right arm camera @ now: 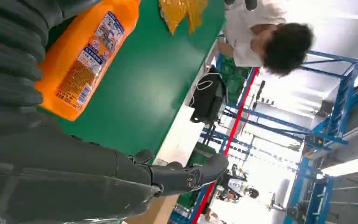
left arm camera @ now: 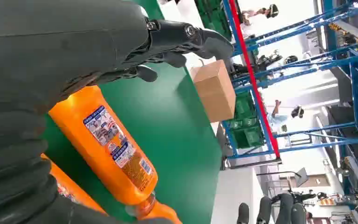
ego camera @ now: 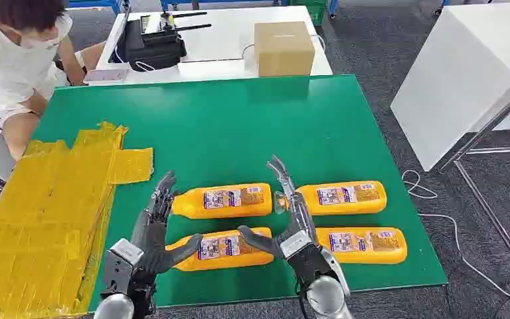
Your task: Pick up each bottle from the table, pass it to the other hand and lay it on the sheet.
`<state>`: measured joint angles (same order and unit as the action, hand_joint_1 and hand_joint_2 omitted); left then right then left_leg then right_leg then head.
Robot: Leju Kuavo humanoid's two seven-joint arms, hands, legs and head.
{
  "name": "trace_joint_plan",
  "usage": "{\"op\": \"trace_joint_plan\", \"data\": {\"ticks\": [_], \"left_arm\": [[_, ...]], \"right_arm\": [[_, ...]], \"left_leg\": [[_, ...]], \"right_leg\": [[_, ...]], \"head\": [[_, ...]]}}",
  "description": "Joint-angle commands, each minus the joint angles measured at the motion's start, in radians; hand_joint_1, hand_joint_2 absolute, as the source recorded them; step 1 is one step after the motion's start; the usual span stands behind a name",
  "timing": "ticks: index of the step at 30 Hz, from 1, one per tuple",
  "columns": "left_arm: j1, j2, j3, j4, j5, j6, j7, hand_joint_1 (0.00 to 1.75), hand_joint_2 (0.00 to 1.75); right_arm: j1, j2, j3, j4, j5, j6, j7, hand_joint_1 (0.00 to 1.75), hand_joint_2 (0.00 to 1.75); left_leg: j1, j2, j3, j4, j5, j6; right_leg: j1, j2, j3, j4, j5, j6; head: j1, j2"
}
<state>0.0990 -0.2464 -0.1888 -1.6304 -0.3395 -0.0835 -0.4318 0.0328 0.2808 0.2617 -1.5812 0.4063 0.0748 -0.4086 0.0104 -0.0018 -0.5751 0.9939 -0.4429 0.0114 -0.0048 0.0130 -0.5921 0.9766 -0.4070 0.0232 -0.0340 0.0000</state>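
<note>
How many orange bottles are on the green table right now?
4, all lying on their sides in two rows: far-left bottle, far-right bottle, near-left bottle between both hands, near-right bottle. None lies on the yellow sheet.

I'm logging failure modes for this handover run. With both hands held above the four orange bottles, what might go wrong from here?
1. The near-left bottle lies between the left hand and the right hand; both closing in might knock it or collide.
2. The right hand is held well above the table and may nudge the cap of the far-right bottle as it comes down.
3. The yellow sheet looks crinkled, and a person leans beside it, so a bottle laid there may roll.
</note>
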Motion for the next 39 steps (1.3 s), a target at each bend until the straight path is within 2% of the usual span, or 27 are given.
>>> {"op": "trace_joint_plan", "data": {"ticks": [1,6,8,9,11,15,18,20,27,28,33,34,35,39], "left_arm": [[-0.040,-0.100,0.054,0.225,-0.085,0.250,-0.067,1.75,1.75],[-0.040,-0.100,0.054,0.225,-0.085,0.250,-0.067,1.75,1.75],[-0.040,-0.100,0.055,0.223,-0.085,0.251,-0.067,1.75,1.75],[-0.040,-0.100,0.055,0.223,-0.085,0.251,-0.067,1.75,1.75],[-0.040,-0.100,0.055,0.223,-0.085,0.251,-0.067,1.75,1.75],[-0.039,-0.099,0.055,0.221,-0.085,0.251,-0.067,1.75,1.75],[-0.039,-0.097,0.059,0.214,-0.083,0.252,-0.066,1.75,1.75],[-0.037,-0.096,0.061,0.208,-0.080,0.249,-0.061,1.75,1.75],[-0.037,-0.094,0.065,0.204,-0.079,0.247,-0.061,1.75,1.75],[-0.037,-0.096,0.068,0.203,-0.077,0.246,-0.060,1.75,1.75],[-0.038,-0.096,0.068,0.203,-0.077,0.246,-0.059,1.75,1.75],[-0.038,-0.097,0.069,0.203,-0.077,0.246,-0.059,1.15,1.75],[-0.038,-0.100,0.072,0.201,-0.076,0.247,-0.059,0.00,1.75],[-0.044,-0.103,0.086,0.195,-0.063,0.244,-0.056,0.00,1.75]], "right_arm": [[0.025,0.023,-0.075,0.090,0.024,-0.224,-0.052,1.71,1.75],[0.025,0.023,-0.075,0.090,0.024,-0.224,-0.052,1.64,1.75],[0.025,0.024,-0.076,0.091,0.022,-0.223,-0.052,1.69,1.75],[0.025,0.024,-0.076,0.091,0.022,-0.223,-0.052,1.69,1.75],[0.025,0.024,-0.076,0.091,0.022,-0.223,-0.052,1.75,1.75],[0.024,0.024,-0.077,0.091,0.020,-0.220,-0.053,1.75,1.75],[0.019,0.026,-0.077,0.092,0.017,-0.217,-0.053,1.75,1.75],[0.016,0.027,-0.081,0.095,-0.023,-0.180,-0.051,1.75,1.75],[0.011,0.029,-0.079,0.095,-0.025,-0.177,-0.051,1.75,1.75],[0.009,0.027,-0.076,0.092,-0.014,-0.186,-0.057,1.64,1.75],[0.007,0.028,-0.076,0.090,-0.014,-0.186,-0.057,1.64,1.75],[0.008,0.027,-0.075,0.088,-0.008,-0.191,-0.057,0.52,1.75],[0.006,0.028,-0.073,0.084,0.010,-0.210,-0.058,0.00,1.75],[-0.013,0.012,-0.048,0.081,0.080,-0.240,-0.042,0.00,1.75]], "left_leg": [[0.000,0.000,0.003,-0.001,-0.001,0.000],[0.000,0.000,0.004,-0.001,-0.001,0.000],[0.001,0.000,0.008,-0.001,-0.003,0.000],[0.000,0.000,0.003,-0.001,-0.001,0.000],[0.001,-0.003,0.009,-0.002,-0.003,0.000],[0.000,-0.002,0.003,-0.002,-0.001,0.000],[0.000,-0.001,0.007,-0.002,-0.002,0.000],[0.000,-0.002,0.003,-0.002,-0.001,0.000],[0.000,-0.002,0.004,-0.001,-0.001,0.000],[0.000,-0.002,0.006,-0.001,-0.002,0.000],[0.000,-0.002,0.006,-0.001,-0.002,0.000],[0.000,-0.002,0.005,-0.001,-0.002,0.000],[0.000,-0.002,0.003,-0.001,-0.001,0.000],[0.000,-0.001,0.004,-0.001,-0.001,0.000]], "right_leg": [[0.000,-0.001,0.003,-0.001,-0.001,0.000],[0.000,-0.001,0.004,-0.002,-0.001,0.000],[0.001,-0.002,0.009,-0.003,-0.003,0.000],[0.000,-0.001,0.003,-0.001,-0.001,0.000],[0.001,-0.004,0.010,-0.003,-0.003,0.000],[0.000,-0.002,0.004,-0.002,-0.001,0.000],[0.000,-0.003,0.007,-0.003,-0.002,0.000],[0.000,-0.003,0.004,-0.002,-0.001,0.000],[0.000,-0.003,0.005,-0.002,-0.001,0.000],[0.001,-0.003,0.006,-0.002,-0.002,0.000],[0.001,-0.003,0.007,-0.002,-0.002,0.000],[0.001,-0.003,0.006,-0.002,-0.001,0.000],[0.000,-0.002,0.004,-0.002,-0.001,0.000],[0.000,-0.002,0.004,-0.001,-0.001,0.000]], "head": [[0.000,0.000],[0.000,0.000],[0.000,0.000],[0.000,0.000],[0.000,0.000],[0.000,0.000],[0.000,0.000],[0.000,0.000],[0.000,0.000],[0.000,0.000],[0.000,0.000],[0.000,0.000],[0.000,0.000],[0.000,0.000]]}}
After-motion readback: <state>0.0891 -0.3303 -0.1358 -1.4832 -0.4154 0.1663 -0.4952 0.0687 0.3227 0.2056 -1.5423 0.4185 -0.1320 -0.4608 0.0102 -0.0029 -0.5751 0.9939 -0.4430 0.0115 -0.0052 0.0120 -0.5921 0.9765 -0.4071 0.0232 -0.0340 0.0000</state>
